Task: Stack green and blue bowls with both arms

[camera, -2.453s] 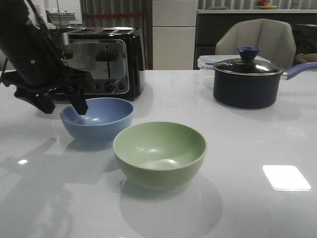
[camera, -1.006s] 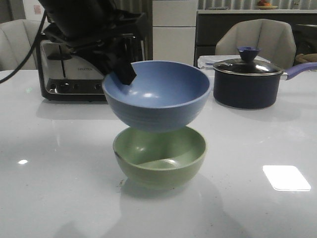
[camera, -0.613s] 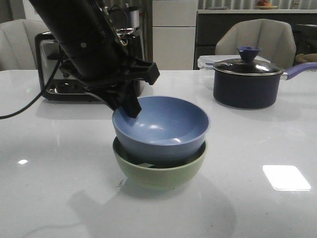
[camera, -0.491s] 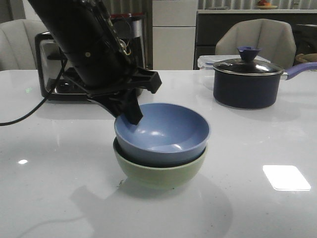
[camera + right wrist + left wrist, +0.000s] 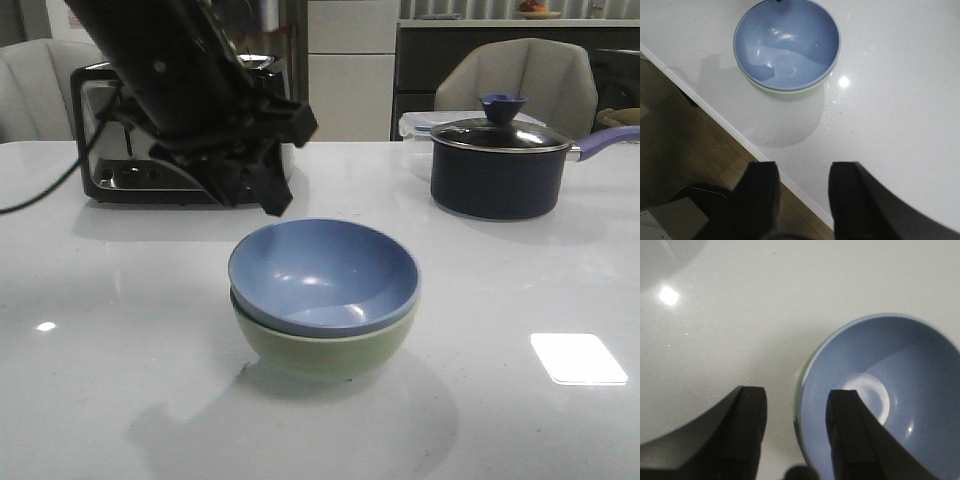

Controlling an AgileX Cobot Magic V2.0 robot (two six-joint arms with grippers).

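Since 0.5 s ago your left gripper has let go and lifted off the rim | blue bowl sits nested in green bowl on table | left fingers spread, empty | right gripper spread, well apart from both bowls.

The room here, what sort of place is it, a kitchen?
Probably a kitchen or dining area, perhaps a mock-up. A toaster and a lidded saucepan stand on a white table, with a padded chair behind it.
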